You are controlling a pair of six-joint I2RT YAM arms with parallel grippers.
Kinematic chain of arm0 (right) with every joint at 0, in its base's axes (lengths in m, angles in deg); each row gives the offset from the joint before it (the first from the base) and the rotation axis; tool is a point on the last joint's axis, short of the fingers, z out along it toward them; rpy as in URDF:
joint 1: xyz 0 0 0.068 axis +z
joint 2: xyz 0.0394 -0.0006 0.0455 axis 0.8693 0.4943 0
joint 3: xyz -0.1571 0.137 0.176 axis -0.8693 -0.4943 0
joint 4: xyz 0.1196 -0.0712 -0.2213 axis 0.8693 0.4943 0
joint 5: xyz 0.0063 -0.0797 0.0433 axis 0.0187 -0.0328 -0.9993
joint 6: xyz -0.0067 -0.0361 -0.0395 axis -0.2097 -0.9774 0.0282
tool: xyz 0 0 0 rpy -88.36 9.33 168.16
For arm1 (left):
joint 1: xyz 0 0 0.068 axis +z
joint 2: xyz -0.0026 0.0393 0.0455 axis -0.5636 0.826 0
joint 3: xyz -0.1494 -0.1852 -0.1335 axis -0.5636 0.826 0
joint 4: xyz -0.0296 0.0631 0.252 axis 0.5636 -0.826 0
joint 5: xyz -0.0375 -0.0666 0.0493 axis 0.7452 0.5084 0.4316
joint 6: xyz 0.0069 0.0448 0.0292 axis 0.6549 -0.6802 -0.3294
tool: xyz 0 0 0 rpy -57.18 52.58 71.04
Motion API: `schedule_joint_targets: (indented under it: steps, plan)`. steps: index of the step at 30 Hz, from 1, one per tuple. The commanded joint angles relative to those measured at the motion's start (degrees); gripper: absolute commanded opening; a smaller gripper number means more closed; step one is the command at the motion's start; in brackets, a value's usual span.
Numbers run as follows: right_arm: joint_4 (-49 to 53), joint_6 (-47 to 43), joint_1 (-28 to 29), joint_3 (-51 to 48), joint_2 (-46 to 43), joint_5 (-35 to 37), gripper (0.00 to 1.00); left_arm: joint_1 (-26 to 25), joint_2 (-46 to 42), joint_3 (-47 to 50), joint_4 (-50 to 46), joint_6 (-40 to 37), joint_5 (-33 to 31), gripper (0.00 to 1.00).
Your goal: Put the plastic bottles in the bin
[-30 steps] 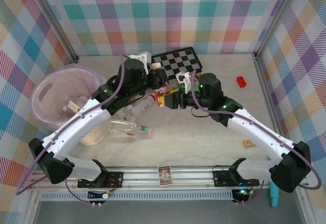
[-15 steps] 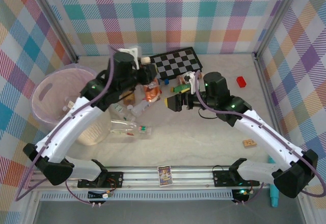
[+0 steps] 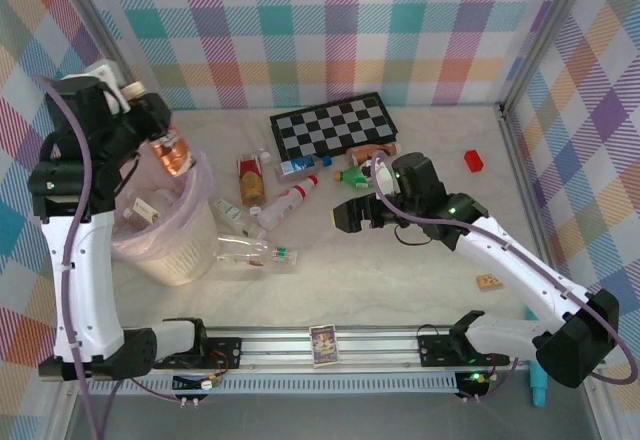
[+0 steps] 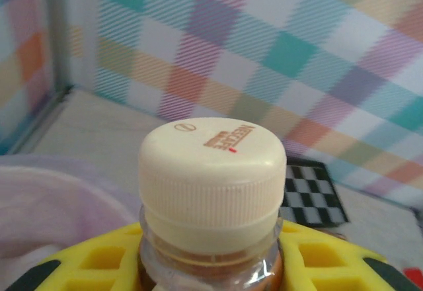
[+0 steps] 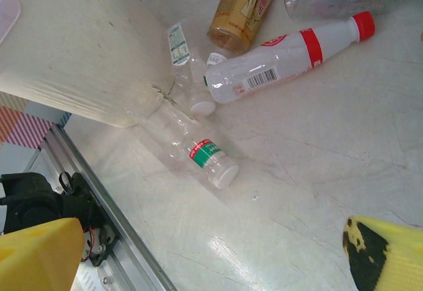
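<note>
Top view, left arm: raised at the left. The left gripper (image 3: 145, 110) is clamped on the neck of a brown plastic bottle with an orange label (image 3: 172, 152), which hangs tilted above the far rim of the round cream bin lined with a pink bag (image 3: 182, 260).
Top view, right arm: the right gripper (image 3: 342, 218) is spread wide and empty, well above the table. Loose bottles lie to its left, among them a clear red-capped bottle (image 3: 288, 200).
Left wrist view: the held bottle's ribbed cream cap (image 4: 211, 172) is centred, with yellow fingers (image 4: 99, 264) pinching the neck on both sides. The pink bag (image 4: 46, 198) is at lower left.
Right wrist view: the clear red-capped bottle (image 5: 284, 59) lies flat. A clear green-banded bottle (image 5: 198, 149) lies just beside the bin's cream wall (image 5: 79, 46). Yellow fingertips (image 5: 39, 251) at the lower corners are well apart.
</note>
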Motion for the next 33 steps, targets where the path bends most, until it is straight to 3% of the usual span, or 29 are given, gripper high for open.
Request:
schedule_joint_targets:
  steps: [1,4,6,13,17,23,27,33]
  plan:
    - [1.5,-1.5,0.1,0.4,-0.1,0.0,1.0,9.0,-0.1,-0.1,-5.0,-3.0,6.6,0.13]
    - [2.2,-1.9,0.1,0.0,-0.3,1.0,1.0,17.0,-0.1,3.0,-5.4,-4.4,9.4,0.11]
    - [2.4,-2.0,0.1,-0.3,-0.4,1.5,1.0,19.3,0.1,5.8,-5.3,-5.3,9.2,0.1]
    - [2.6,-0.9,0.0,1.4,4.0,0.7,0.99,19.4,-2.4,21.4,-2.1,-7.8,1.1,0.08]
    - [0.0,-0.3,0.6,1.3,8.1,-3.6,1.0,19.4,-3.6,28.7,0.5,-7.4,1.5,0.08]
    - [-8.2,-4.2,3.5,-3.3,9.9,-3.9,0.99,19.3,-4.2,38.0,5.1,-6.1,4.0,0.09]
    - [-18.8,-10.8,5.6,-9.1,9.3,-6.0,0.99,17.8,-4.4,43.1,7.2,-5.4,4.4,0.21]
    - [-16.1,-23.9,9.7,-5.4,15.2,-1.7,0.99,17.3,-4.3,45.8,8.3,-5.1,3.7,0.32]
